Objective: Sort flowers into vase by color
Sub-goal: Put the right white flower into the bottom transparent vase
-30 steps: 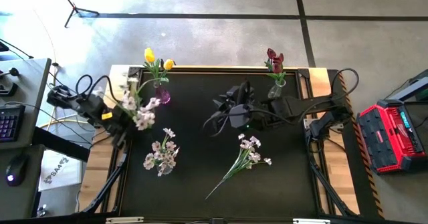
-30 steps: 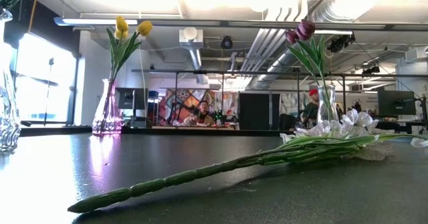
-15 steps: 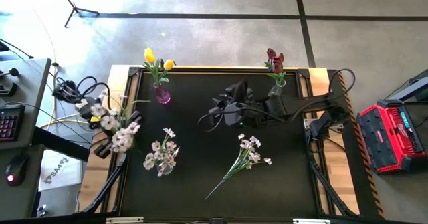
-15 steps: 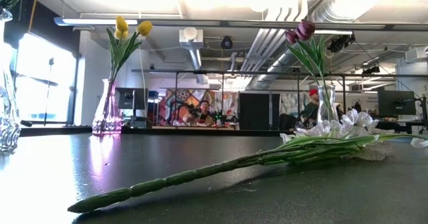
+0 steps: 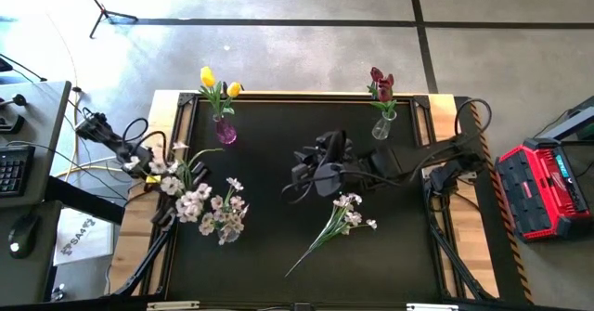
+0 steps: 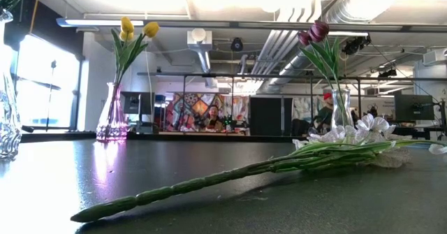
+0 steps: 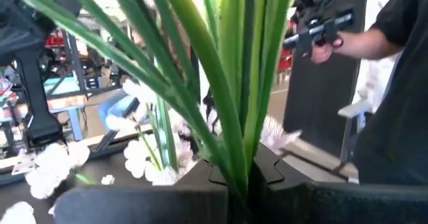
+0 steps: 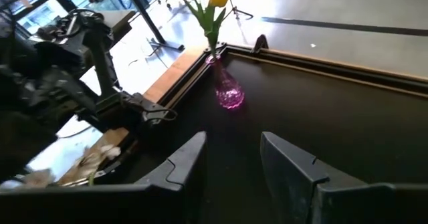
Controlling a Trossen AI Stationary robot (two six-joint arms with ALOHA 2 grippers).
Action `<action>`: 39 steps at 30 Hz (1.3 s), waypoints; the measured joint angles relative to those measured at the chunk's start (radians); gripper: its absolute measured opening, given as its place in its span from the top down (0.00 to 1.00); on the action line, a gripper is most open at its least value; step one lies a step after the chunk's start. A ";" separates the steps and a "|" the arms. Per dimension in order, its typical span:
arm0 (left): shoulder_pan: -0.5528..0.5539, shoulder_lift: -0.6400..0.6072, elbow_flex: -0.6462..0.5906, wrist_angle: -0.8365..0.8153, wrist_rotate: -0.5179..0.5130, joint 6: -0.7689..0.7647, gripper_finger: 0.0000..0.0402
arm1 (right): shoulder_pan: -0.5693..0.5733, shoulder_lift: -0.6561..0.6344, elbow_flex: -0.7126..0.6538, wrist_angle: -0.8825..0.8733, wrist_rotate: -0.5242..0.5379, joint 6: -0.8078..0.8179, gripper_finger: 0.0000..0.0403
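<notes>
Nearest, a white spray (image 5: 336,220) lies flat on the dark surface (image 5: 278,265). The right pincer (image 5: 299,176) hangs above its blossoms, fingers parted and empty. At the left edge the left pincer (image 5: 160,167) clamps white blossom stems (image 7: 234,103) beside a clear vase of white blossoms (image 5: 223,216). Far back, yellow tulips (image 5: 216,84) fill the pink vase (image 5: 225,132); dark red tulips (image 5: 380,84) fill the clear vase (image 5: 380,125).

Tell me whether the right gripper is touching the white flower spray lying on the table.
Apart. The right wrist view shows the right gripper open and empty; the high view places the white flower spray just beside it.
</notes>
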 joint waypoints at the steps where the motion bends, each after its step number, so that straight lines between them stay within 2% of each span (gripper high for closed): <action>1: 0.000 0.000 -0.007 -0.001 -0.001 0.001 1.00 | 0.007 0.000 0.000 0.000 0.001 0.005 0.68; 10: 0.000 0.048 -0.011 -0.045 0.006 -0.030 1.00 | 0.045 0.000 0.000 0.000 0.035 0.020 0.68; 19: 0.000 0.204 -0.010 -0.082 0.002 -0.117 0.96 | 0.045 0.000 0.000 0.000 0.035 0.033 0.68; 26: 0.000 0.265 -0.010 -0.066 0.002 -0.139 0.88 | 0.045 0.000 0.000 0.000 0.006 0.046 0.68; 30: 0.000 0.249 -0.010 -0.056 0.014 -0.161 0.82 | 0.051 0.000 0.000 0.000 -0.003 0.046 0.68; 35: 0.000 0.219 -0.010 -0.059 0.077 -0.198 0.72 | 0.064 0.000 0.000 0.000 -0.005 0.046 0.68; 39: 0.000 0.199 -0.010 -0.060 0.079 -0.243 0.64 | 0.069 0.000 0.000 -0.002 -0.006 0.062 0.68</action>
